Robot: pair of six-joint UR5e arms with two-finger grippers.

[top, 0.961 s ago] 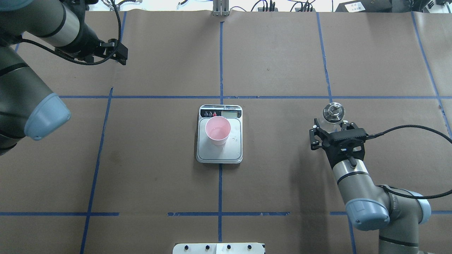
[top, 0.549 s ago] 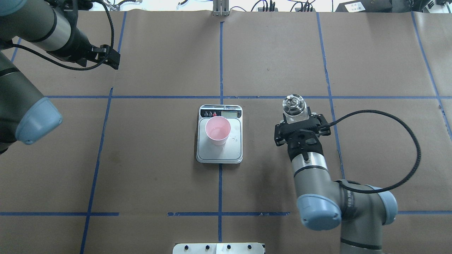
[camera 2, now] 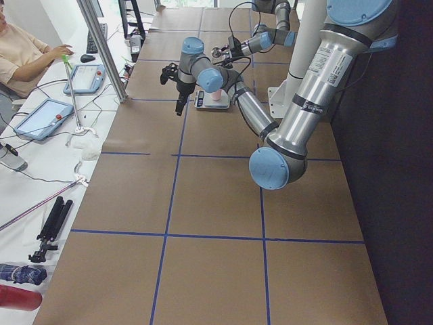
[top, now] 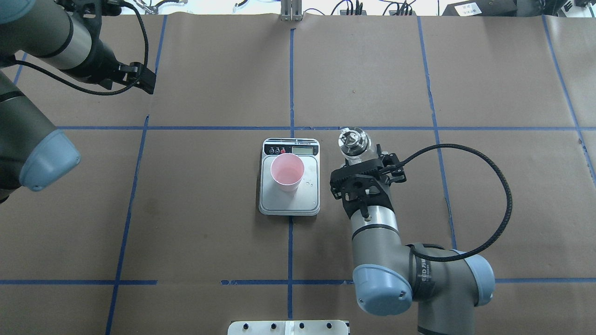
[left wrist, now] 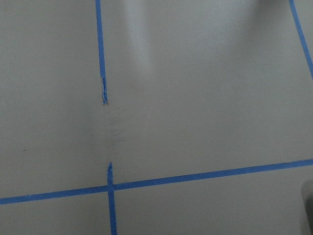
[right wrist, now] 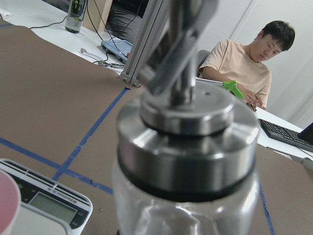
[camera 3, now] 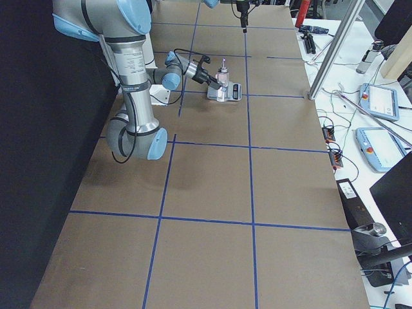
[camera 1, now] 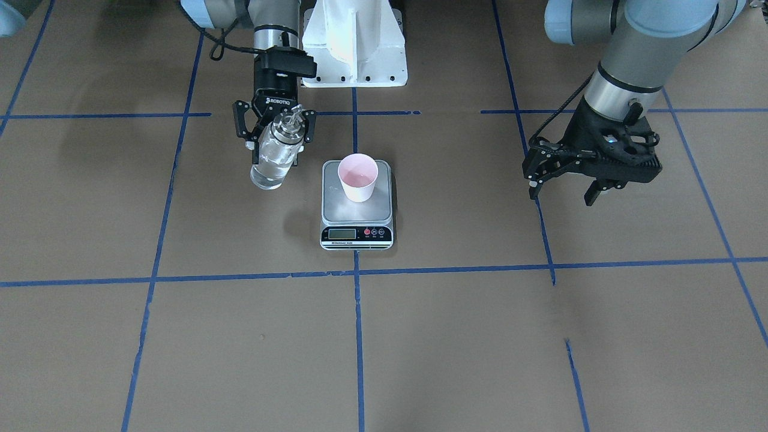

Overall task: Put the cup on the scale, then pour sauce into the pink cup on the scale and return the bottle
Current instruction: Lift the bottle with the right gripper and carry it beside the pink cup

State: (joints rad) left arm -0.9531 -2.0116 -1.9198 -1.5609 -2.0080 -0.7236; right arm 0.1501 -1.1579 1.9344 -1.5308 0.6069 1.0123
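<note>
The pink cup (top: 287, 171) stands upright on the scale (top: 289, 204) at the table's middle, also seen from the front as the cup (camera 1: 358, 176) on the scale (camera 1: 336, 207). My right gripper (top: 361, 156) is shut on the clear glass bottle (top: 353, 141), held just right of the scale and above the table. From the front the bottle (camera 1: 273, 157) hangs spout-up in the right gripper (camera 1: 279, 141). The metal collar (right wrist: 188, 142) fills the right wrist view. I cannot make out the clear sauce. My left gripper (camera 1: 561, 193) is open and empty, far off to the side.
Blue tape lines divide the brown table cover. The white robot base (camera 1: 354, 42) stands on the near side of the scale. A seated person (right wrist: 244, 63) works at a side table with tablets (camera 2: 34, 116) and cables beyond the table's far edge.
My right arm has carried the bottle left, from the right part of the table to just beside the scale. The left arm drew back slightly toward its corner.
</note>
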